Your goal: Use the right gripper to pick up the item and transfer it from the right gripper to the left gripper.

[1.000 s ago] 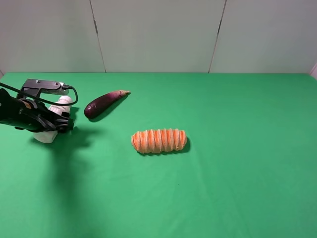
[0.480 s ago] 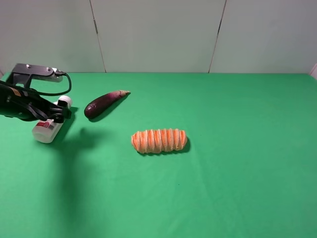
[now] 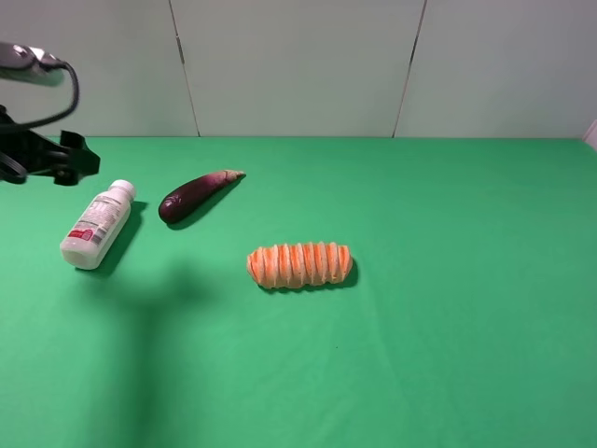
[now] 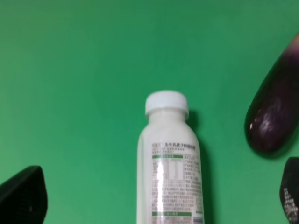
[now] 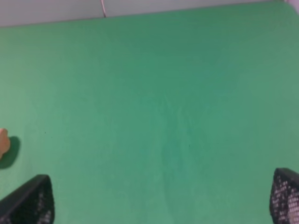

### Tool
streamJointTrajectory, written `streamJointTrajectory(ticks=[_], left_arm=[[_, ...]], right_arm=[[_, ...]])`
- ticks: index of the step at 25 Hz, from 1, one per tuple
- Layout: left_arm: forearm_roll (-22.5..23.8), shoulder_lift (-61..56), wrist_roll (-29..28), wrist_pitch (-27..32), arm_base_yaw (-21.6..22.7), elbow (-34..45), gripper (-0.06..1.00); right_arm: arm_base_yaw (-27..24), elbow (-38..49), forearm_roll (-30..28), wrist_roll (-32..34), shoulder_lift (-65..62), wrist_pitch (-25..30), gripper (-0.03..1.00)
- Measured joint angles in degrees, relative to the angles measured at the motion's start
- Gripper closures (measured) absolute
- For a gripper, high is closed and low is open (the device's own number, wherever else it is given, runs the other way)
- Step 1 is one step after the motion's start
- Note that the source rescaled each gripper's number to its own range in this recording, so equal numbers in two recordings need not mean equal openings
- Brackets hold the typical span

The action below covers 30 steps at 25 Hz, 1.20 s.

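Observation:
The white bottle [image 3: 96, 225] with a white cap and a grey-and-red label lies on its side on the green cloth at the left, cap pointing away. My left gripper [image 3: 79, 161] is open and empty, raised above and behind the bottle, apart from it. In the left wrist view the bottle [image 4: 170, 158] lies between and below the two spread black fingertips [image 4: 21, 196]. My right gripper [image 5: 156, 200] is open and empty over bare green cloth; it does not show in the exterior high view.
A purple eggplant [image 3: 196, 194] lies just right of the bottle and also shows in the left wrist view [image 4: 275, 107]. An orange-striped ridged roll [image 3: 299, 264] lies mid-table; its end shows in the right wrist view [image 5: 3, 141]. A grey wall stands behind.
My left gripper was around the bottle, then lifted up and back to the far left without it. The bottle stays lying on the cloth.

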<state>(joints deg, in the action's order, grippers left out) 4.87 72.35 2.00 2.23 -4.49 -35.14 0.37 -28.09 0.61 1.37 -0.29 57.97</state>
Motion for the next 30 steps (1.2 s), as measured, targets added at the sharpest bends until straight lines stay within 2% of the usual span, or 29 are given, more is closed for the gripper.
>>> streamJointTrajectory(ticks=[14,23,30], left_arm=[[0.0,-28.09,-0.01,20.9,0.0,0.0,-0.05],[0.0,-38.68,-0.01,35.91,0.0,0.0,-0.05],[0.0,-51.13,-0.01,45.3,0.0,0.0,-0.05]], right_arm=[[0.0,0.0,0.0,0.0,0.0,0.0,-0.03],[0.0,0.0,0.05,0.0,0.0,0.06,-0.03],[0.0,0.0,0.05,0.0,0.0,0.06,-0.03]])
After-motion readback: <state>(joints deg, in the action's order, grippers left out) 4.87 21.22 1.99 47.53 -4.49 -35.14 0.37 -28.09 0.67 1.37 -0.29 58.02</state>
